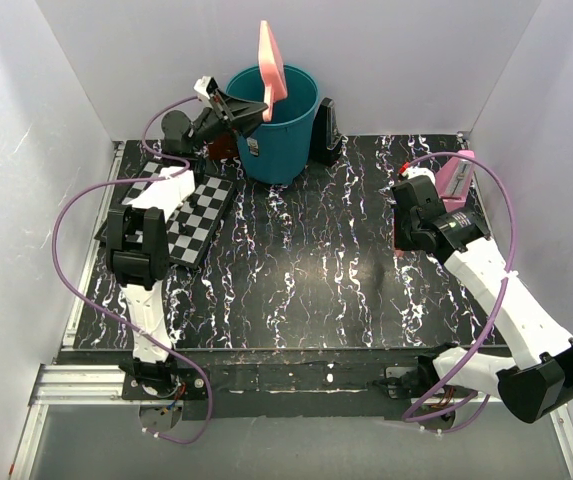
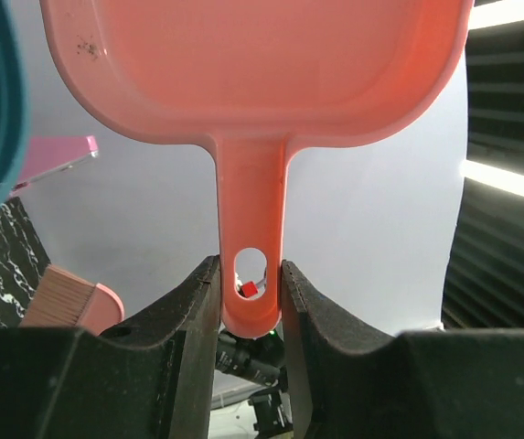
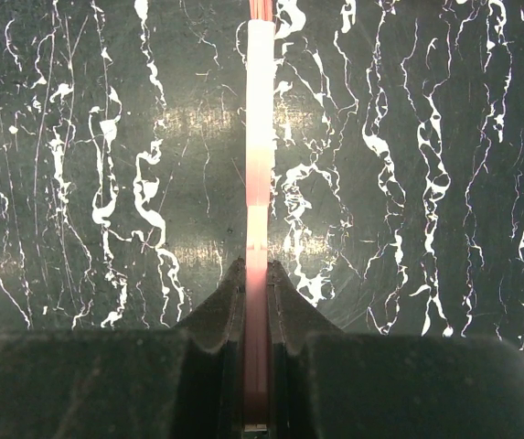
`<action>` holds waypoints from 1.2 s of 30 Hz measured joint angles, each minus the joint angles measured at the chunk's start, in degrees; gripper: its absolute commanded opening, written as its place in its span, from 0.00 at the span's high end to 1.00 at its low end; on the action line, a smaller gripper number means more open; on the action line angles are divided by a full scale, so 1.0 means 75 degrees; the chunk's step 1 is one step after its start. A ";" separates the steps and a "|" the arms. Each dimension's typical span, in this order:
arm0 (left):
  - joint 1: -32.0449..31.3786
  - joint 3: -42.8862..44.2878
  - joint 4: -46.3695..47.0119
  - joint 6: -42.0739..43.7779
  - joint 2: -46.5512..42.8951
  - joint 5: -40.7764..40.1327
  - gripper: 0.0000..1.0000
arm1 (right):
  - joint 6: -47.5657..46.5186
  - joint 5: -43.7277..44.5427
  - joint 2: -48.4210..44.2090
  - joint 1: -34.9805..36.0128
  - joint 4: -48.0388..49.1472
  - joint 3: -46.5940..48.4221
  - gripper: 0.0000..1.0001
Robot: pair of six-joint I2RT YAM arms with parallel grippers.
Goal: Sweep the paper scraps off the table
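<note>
No paper scraps show in any view. The black marble-veined table [image 1: 316, 260] lies bare in front of the arms. My left gripper [image 1: 253, 108] is shut on the handle [image 2: 252, 210] of a salmon-pink dustpan [image 1: 269, 55] and holds it upright, pan up, over a teal bin [image 1: 276, 130]. In the left wrist view the jaws of this gripper [image 2: 250, 274] pinch the handle's end on both sides. My right gripper [image 1: 401, 228] is shut on a thin salmon brush handle [image 3: 260, 137], seen edge-on well above the table [image 3: 106, 137] at the right.
A black-and-white chessboard [image 1: 194, 215] lies at the left under the left arm. A black object [image 1: 327, 130] stands right of the bin. A magenta-pink item [image 1: 457, 178] rests by the right wall. Grey walls close in three sides.
</note>
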 measured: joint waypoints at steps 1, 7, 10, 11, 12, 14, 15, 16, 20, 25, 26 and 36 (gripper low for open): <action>0.0000 0.0064 0.0087 -0.0061 0.0000 0.0035 0.77 | -0.0003 0.0000 0.0003 0.0000 0.0000 0.0000 0.99; 0.0000 0.0300 -0.0283 0.0358 -0.0286 0.0449 0.75 | -0.0020 -0.0064 -0.0119 0.0000 0.0195 -0.0131 0.99; -0.0032 0.0300 -0.2005 0.1836 -0.0976 0.0632 0.74 | 0.0000 -0.0303 -0.0460 -0.0006 0.0478 -0.0388 0.99; -0.0073 0.0309 -0.2751 0.2503 -0.1288 0.0621 0.74 | 0.0023 -0.0393 -0.0571 -0.0006 0.0562 -0.0449 0.99; -0.0137 0.0321 -0.3564 0.3226 -0.1629 0.0580 0.74 | 0.0061 -0.0493 -0.0676 -0.0006 0.0647 -0.0495 0.99; -0.0347 0.0341 -0.5117 0.4730 -0.2352 0.0385 0.74 | 0.0143 -0.0685 -0.0831 -0.0006 0.0839 -0.0557 0.99; -0.0501 0.0341 -0.5919 0.5540 -0.2760 0.0210 0.74 | 0.0181 -0.0775 -0.0874 -0.0009 0.0947 -0.0580 0.99; -0.0664 0.0338 -0.6575 0.6225 -0.3118 0.0012 0.74 | 0.0230 -0.0842 -0.0909 -0.0015 0.1084 -0.0629 0.99; -0.1376 -0.0154 -0.8562 0.8428 -0.4491 -0.1035 0.74 | 0.0446 -0.1078 -0.1046 -0.0041 0.1585 -0.1084 0.99; -0.2180 -0.1574 -1.0241 1.0273 -0.5700 -0.2952 0.76 | 0.0764 -0.1169 -0.1437 -0.0079 0.2057 -0.1856 0.99; -0.2296 -0.1953 -1.0456 1.0509 -0.5831 -0.3401 0.76 | 0.0828 -0.1145 -0.1550 -0.0093 0.2165 -0.2002 0.99; -0.2830 -0.4972 -1.1459 1.1089 -0.6067 -0.6132 0.76 | 0.1527 -0.1078 -0.2133 -0.0099 0.2841 -0.3092 0.99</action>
